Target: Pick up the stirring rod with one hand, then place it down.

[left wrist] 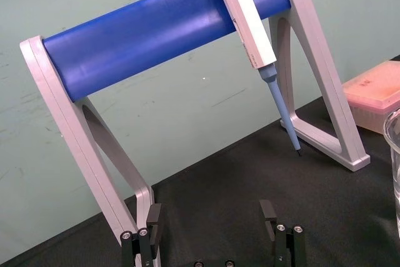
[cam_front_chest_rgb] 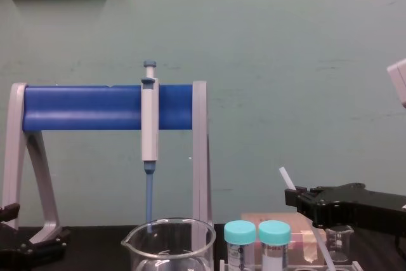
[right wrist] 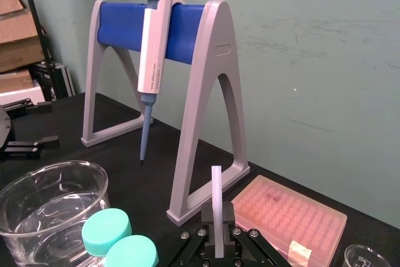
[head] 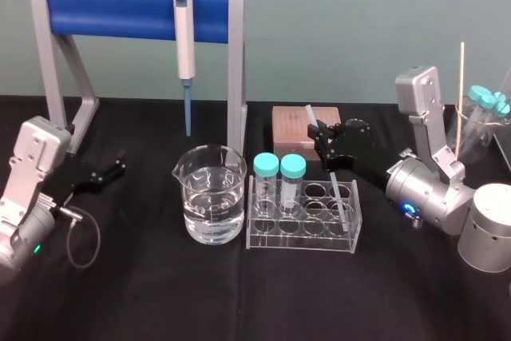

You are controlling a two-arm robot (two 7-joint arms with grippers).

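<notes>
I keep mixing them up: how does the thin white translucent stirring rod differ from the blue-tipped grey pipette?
The stirring rod is plain and pencil-thin; the pipette is thicker, with a tapering blue tip. The rod leans, clamped in the right gripper; the pipette hangs upright on the blue-barred stand. Both are long and straight. The left gripper sits open, far left.
</notes>
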